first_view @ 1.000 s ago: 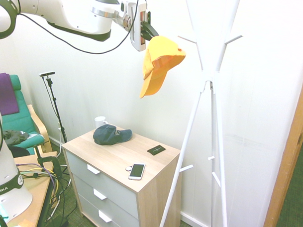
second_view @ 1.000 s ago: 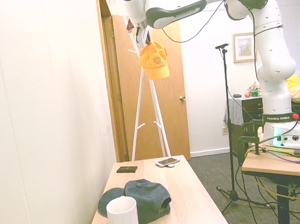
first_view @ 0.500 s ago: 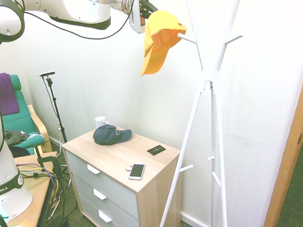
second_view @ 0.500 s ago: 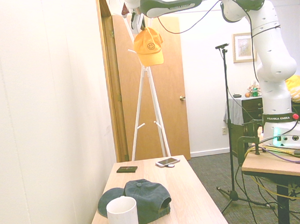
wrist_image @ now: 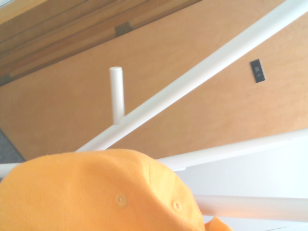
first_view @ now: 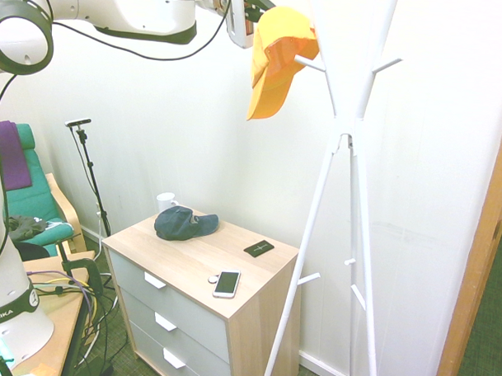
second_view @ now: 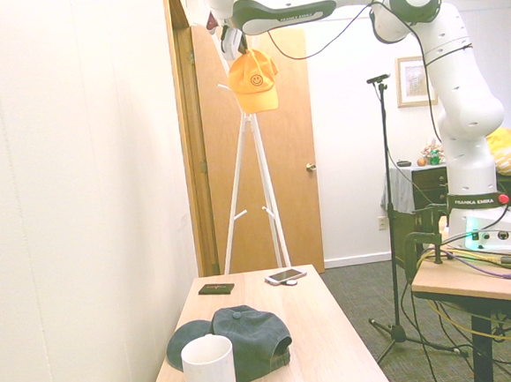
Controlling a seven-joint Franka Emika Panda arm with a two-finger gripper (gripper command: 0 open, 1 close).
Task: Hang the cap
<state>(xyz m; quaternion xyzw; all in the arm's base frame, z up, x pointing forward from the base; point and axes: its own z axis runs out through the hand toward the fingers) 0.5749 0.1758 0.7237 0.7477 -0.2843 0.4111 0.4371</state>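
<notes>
The orange-yellow cap (first_view: 279,53) hangs high up from my gripper (first_view: 257,2), which is shut on its top edge. Its crown sits against a short left peg (first_view: 310,65) of the white coat stand (first_view: 349,138), brim pointing down. From the other side, the cap (second_view: 253,70) shows a smiley face and hangs under the gripper (second_view: 231,41) at the stand's (second_view: 251,160) upper pegs. The wrist view has the cap's crown (wrist_image: 96,192) in front, with a white peg (wrist_image: 117,91) and slanted stand poles behind it.
Below and left of the stand is a wooden dresser (first_view: 230,315) carrying a dark navy cap (first_view: 184,223), a white mug (first_view: 165,201), a phone (first_view: 226,283) and a black wallet (first_view: 259,248). A green chair (first_view: 32,198) is at left. A wooden door (second_view: 283,153) stands behind the stand.
The arm lifted the orange cap and carried it toward the coat stand. The cap went from hanging free beside the pegs to lying against the left peg.
</notes>
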